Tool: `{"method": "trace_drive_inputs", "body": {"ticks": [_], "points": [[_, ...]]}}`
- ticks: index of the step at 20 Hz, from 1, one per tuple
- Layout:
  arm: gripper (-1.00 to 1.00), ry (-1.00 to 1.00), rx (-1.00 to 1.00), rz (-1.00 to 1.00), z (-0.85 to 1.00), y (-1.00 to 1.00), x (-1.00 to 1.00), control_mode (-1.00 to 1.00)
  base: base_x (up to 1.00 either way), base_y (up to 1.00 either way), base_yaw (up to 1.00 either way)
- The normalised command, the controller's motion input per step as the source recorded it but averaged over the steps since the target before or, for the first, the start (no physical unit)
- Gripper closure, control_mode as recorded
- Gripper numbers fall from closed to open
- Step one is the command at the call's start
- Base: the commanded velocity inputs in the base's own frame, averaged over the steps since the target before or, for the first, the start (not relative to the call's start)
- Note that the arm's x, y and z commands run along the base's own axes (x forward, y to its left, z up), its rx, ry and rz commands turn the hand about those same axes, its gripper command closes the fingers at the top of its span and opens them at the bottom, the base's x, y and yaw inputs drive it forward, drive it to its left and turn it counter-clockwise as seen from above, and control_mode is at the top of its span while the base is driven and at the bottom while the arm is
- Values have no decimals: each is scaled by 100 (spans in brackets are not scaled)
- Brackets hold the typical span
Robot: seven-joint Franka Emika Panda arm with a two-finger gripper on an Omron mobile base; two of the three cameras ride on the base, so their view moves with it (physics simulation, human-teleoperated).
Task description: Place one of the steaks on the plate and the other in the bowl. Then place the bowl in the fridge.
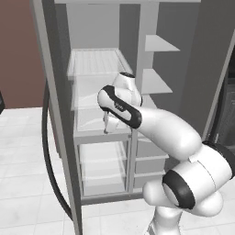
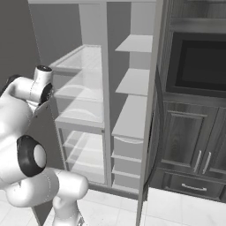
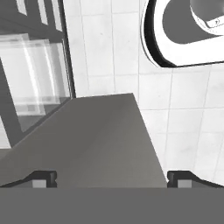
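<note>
Faces a tall grey fridge point(image 1: 98, 27) standing wide open straight ahead, both doors swung out. Reveals pale translucent shelves point(image 1: 96, 64) stacked in the left compartment and narrower shelves above closed drawers point(image 2: 128, 148) in the right one. Bends a white arm point(image 1: 160, 126) up from the lower right of the left base view, ending level with the middle shelf, just in front of the left compartment. Holds the tool point(image 3: 112, 179) pointing down, its dark fingertips point(image 3: 43, 178) spread wide apart and clamped on nothing. Looks down, in the hand view, over the flat grey inner face of the left door point(image 3: 100, 140), lying between the two fingertips, with the white tiled floor point(image 3: 192, 127) beyond it and the fridge shelves glinting to the left. Shows a long dark handle point(image 1: 46, 137) curving down the outer face of that door. Sets a dark built-in oven point(image 2: 201, 66) just to the right of the fridge, above dark cupboards point(image 2: 187, 137) with slim pale pulls.
</note>
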Motion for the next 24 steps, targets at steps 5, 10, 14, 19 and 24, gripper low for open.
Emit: {"method": "trace_drive_inputs", "body": {"ticks": [5,10,14,19,24], "points": [[-100,0,-21,34,-7,-47,-3,-100,0,0,0],[-100,-4,-32,63,-14,-70,-3,-100,0,0,0],[-100,-5,-25,68,8,-75,-8,-100,0,0,0],[-100,0,-19,68,19,-53,-52,-100,0,0,0],[-100,19,-2,32,-6,-34,-34,-100,0,0,0]]}}
